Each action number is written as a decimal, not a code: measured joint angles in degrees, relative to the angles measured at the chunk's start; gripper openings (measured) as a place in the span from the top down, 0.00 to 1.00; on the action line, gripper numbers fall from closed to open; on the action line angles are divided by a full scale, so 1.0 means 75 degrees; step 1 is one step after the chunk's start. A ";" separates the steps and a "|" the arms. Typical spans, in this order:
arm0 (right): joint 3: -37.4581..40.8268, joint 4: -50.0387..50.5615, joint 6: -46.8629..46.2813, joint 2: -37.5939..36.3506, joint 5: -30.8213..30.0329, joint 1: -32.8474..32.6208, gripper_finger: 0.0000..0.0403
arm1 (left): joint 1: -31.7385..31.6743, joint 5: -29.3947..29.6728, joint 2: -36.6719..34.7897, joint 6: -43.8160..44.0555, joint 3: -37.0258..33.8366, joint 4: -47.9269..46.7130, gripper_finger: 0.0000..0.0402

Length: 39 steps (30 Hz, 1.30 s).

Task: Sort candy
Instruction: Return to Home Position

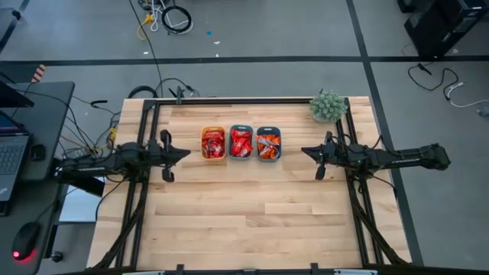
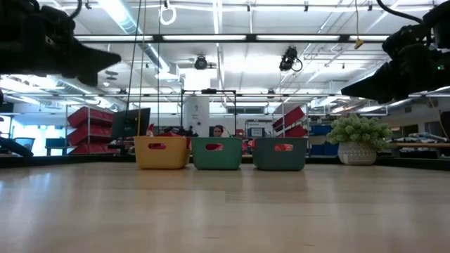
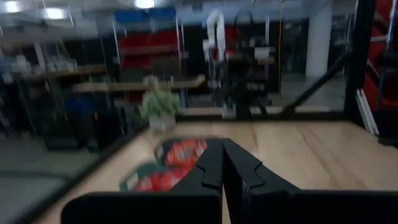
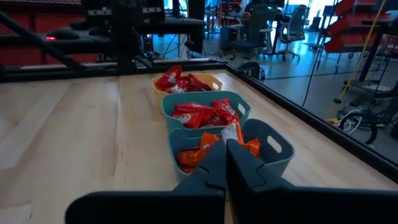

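Candy (image 1: 241, 143) fills three bins (image 2: 214, 158) at the middle of the counter (image 1: 252, 221). Left claw (image 1: 185, 153) and right claw (image 1: 305, 152), both clenched and empty, hover either side, well apart. Risk: a low swing could clip a bin, spilling candy.

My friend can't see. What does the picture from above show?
Three bins of red and orange candy sit in a row on a table. The left gripper and right gripper, both shut, point at them from either side. A plant stands at a corner.
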State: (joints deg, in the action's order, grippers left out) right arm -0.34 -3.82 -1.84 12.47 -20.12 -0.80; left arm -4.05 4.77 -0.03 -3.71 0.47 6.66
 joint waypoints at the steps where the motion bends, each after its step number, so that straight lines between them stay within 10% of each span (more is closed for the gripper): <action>1: 0.0000 0.0000 -0.0007 0.0029 0.0001 0.0020 1.00 | 0.0000 0.0010 0.0002 0.0129 0.0000 -0.0210 1.00; 39: 0.0000 -0.0057 -0.0945 0.0808 -0.0172 0.0342 0.99 | 0.0000 0.0147 0.0060 0.1161 -0.0007 -0.0432 0.99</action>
State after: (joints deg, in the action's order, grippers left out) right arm -0.34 -4.25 -8.93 18.52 -21.41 1.76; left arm -4.05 5.87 0.43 4.99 0.42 3.42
